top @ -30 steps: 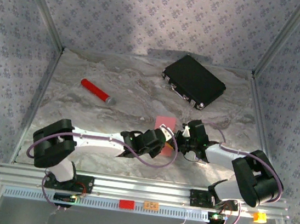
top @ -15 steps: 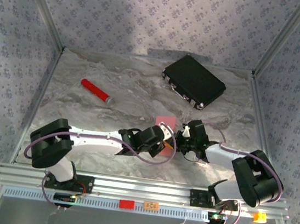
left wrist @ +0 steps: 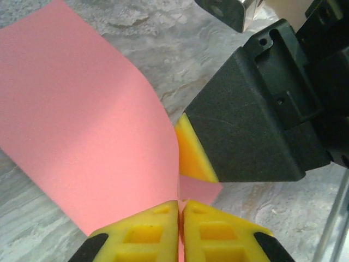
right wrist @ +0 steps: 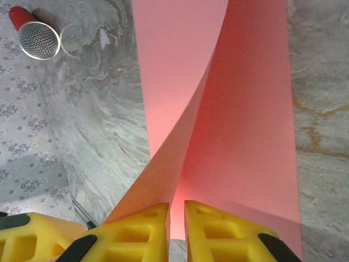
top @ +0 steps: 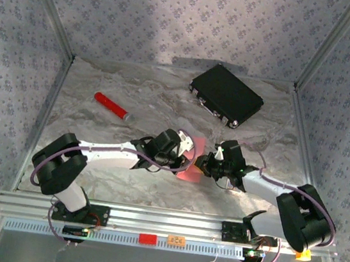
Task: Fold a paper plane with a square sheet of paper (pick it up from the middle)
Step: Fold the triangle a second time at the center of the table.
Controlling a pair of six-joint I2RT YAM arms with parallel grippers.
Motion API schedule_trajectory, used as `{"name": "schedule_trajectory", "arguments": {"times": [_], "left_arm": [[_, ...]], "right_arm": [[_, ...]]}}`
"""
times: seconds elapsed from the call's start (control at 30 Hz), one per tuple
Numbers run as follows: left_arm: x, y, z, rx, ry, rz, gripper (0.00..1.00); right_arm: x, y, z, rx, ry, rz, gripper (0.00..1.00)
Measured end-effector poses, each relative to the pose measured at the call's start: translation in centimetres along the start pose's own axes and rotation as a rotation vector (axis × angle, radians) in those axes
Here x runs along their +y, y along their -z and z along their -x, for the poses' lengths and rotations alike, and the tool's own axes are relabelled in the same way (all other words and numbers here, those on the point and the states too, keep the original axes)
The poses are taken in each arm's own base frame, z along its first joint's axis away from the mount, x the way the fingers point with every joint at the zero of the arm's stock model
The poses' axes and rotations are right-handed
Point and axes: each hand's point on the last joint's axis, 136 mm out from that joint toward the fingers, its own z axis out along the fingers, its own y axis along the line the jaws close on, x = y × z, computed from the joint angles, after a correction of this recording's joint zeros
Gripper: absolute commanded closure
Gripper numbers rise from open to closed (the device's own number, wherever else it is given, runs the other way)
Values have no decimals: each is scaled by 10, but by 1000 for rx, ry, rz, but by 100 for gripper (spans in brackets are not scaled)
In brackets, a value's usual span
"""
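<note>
Paper (right wrist: 240,109) sits front-centre, low over the table (top: 135,93), between both arms and curled over on itself. Left claw (left wrist: 180,210) is pinched tight on one edge. Right claw (right wrist: 177,214) is slightly open at the doubled edge. Probably about to pin the layers so a fold can set. Case (top: 225,102) far right, lid down, contents hidden.

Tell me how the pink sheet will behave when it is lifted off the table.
Probably floppy: the square sheet of paper bends in a soft curve between the left hand and the right hand. Likely very light, since it looks thin. It may crease or tear where the hands pinch it, so slow, matched moves seem wise.
</note>
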Motion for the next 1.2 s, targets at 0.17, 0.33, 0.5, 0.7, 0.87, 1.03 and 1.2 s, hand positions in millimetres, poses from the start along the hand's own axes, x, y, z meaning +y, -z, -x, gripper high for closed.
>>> {"name": "schedule_trajectory", "arguments": {"times": [0.17, 0.33, 0.5, 0.7, 0.87, 1.03, 1.2], "left_arm": [[-2, -6, 0, 14, 44, -67, 89], [2, -7, -2, 27, 82, -91, 86], [2, -6, -5, 33, 100, -104, 84], [4, -7, -8, 33, 110, -103, 84], [4, -7, -9, 35, 117, -102, 89], [7, -7, -14, 44, 127, -97, 93], [10, -7, -14, 42, 135, -92, 94]], "right_arm": [[9, -1, -3, 10, 24, 15, 84], [8, -4, -3, 16, 23, 10, 84], [5, -7, -3, 20, 18, 2, 85], [1, -10, -3, 25, 12, -6, 85], [2, -10, -3, 23, 14, -4, 86], [-1, -10, -2, 21, 8, -13, 86], [-15, -8, -3, 10, -18, -76, 87]]}}
